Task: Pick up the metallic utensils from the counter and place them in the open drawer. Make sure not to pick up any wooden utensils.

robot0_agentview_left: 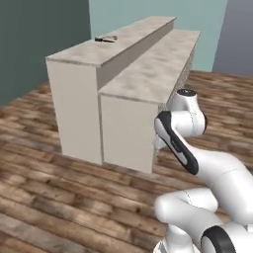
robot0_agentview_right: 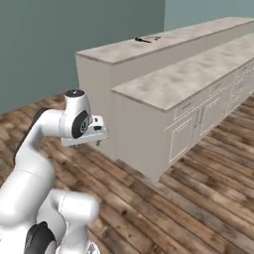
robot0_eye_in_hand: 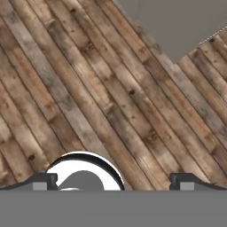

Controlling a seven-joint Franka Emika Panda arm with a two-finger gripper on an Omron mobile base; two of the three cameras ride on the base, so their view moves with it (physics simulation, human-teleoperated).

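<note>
The metallic utensils (robot0_agentview_right: 148,39) lie far away on the raised counter (robot0_agentview_right: 198,74), so you keep the gripper (robot0_eye_in_hand: 113,181) spread and empty, and drive closer before reaching.

I see a wood plank floor (robot0_agentview_left: 49,197) in mixed browns, teal-grey walls (robot0_agentview_right: 49,44) behind, and cream cabinet doors (robot0_agentview_right: 191,131) along the near run.

A long beige marbled surface (robot0_agentview_left: 143,74) stood on wooden plank floor (robot0_agentview_left: 54,197); small dark utensils (robot0_agentview_left: 105,38) lay on its raised back ledge.
</note>
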